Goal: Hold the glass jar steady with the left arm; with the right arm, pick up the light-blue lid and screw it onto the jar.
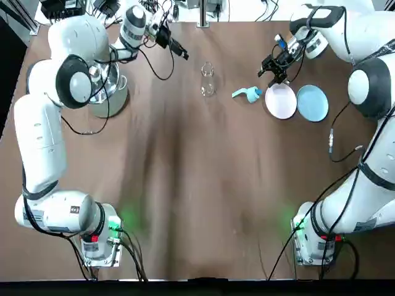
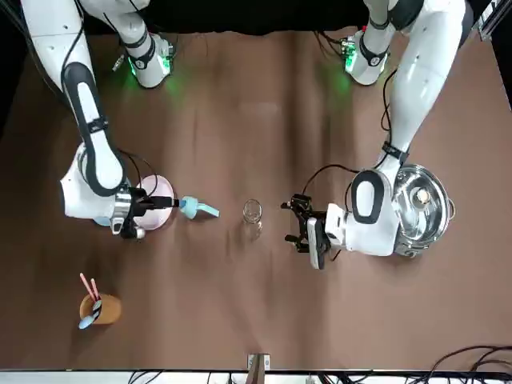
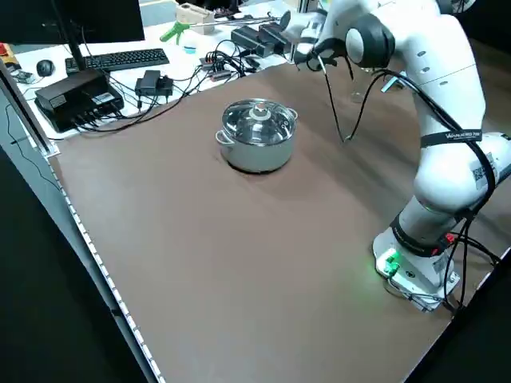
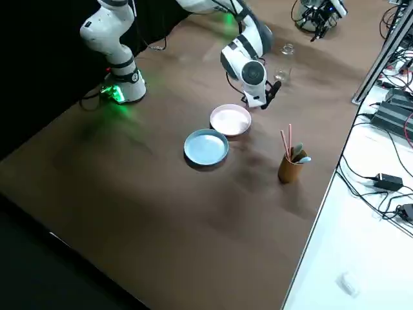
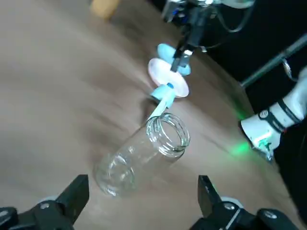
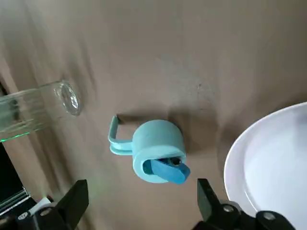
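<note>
Clear glass, the jar (image 1: pixel 208 80) stands upright and open-mouthed on the brown table (image 1: pixel 197 185), near the far edge and roughly midway across. The left gripper (image 2: pixel 294 223) is level with it on the robot's left side, fingers (image 5: pixel 76 191) spread wide and pointed at the jar, close but not touching it. Behind that arm sits a lidded steel pot (image 3: pixel 257 134). On the jar's other side the light-blue lid (image 6: pixel 156 151) lies on the table, a thin strap looping from it and a darker blue piece on it; it rests between the jar and a white plate (image 1: pixel 281 102), apart from both. The right gripper (image 6: pixel 141 188) hangs above the lid and the plate's near rim, its fingers parted and holding nothing. A light-blue plate (image 4: pixel 206 147) lies just beside the white one, and a brown cup with pink straws (image 4: pixel 291 160) stands near the table's far edge.
</note>
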